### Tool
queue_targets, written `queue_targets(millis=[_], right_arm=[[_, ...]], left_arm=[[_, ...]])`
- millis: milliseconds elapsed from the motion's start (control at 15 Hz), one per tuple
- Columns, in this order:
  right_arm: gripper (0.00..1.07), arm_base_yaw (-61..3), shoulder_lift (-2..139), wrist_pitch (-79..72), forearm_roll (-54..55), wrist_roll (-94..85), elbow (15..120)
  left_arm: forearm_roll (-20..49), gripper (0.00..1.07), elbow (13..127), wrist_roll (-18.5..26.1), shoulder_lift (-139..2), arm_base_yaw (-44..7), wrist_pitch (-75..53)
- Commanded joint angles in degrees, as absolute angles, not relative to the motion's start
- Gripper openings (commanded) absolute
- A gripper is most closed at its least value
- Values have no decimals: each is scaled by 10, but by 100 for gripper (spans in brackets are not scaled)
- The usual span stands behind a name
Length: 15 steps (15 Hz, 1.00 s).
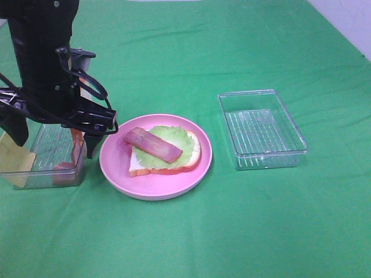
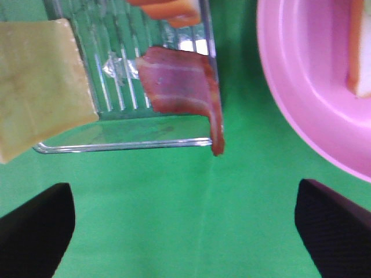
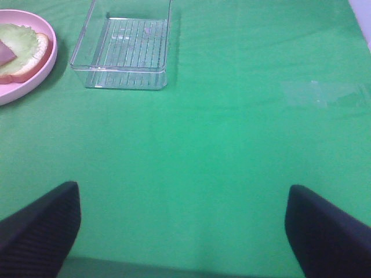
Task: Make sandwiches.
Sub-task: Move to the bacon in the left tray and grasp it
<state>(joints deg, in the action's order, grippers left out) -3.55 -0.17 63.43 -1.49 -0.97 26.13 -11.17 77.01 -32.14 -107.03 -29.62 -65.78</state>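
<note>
At centre frame the sandwich (image 1: 174,165) lies on the pink plate (image 1: 116,168): a bread slice under a lettuce leaf (image 1: 177,139) and one bacon strip (image 1: 152,144). At the left, the left gripper (image 1: 53,141) hangs by the left tray (image 1: 40,179), jaws spread wide, holding nothing. That tray holds a cheese square (image 2: 40,87) and a second bacon strip (image 2: 179,87) draped over its rim. The right gripper (image 3: 182,231), likewise spread and empty, hovers over green cloth (image 3: 232,116); the right tray (image 1: 262,128) sits right of the plate

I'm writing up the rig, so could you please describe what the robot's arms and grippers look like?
The left arm is black, with thin black cables looping beside it. Both the left gripper and right gripper have two dark, finely textured, rounded fingers. No markings visible.
</note>
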Motion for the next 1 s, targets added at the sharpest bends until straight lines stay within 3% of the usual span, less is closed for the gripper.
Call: queue_targets(millis=[67, 400, 600, 1000], right_arm=[[92, -32, -20, 630, -15, -10, 260], [92, -32, -20, 630, -15, -10, 260], [92, -32, -20, 630, -15, -10, 260], [92, -32, -20, 630, -15, -10, 260]], left_arm=[[-125, 97, 765, -340, -1067, -297, -647], [-89, 96, 765, -362, -1068, -256, -594], [-29, 95, 765, -324, -1068, -228, -575], [0, 95, 765, -302, -1115, -229, -542]])
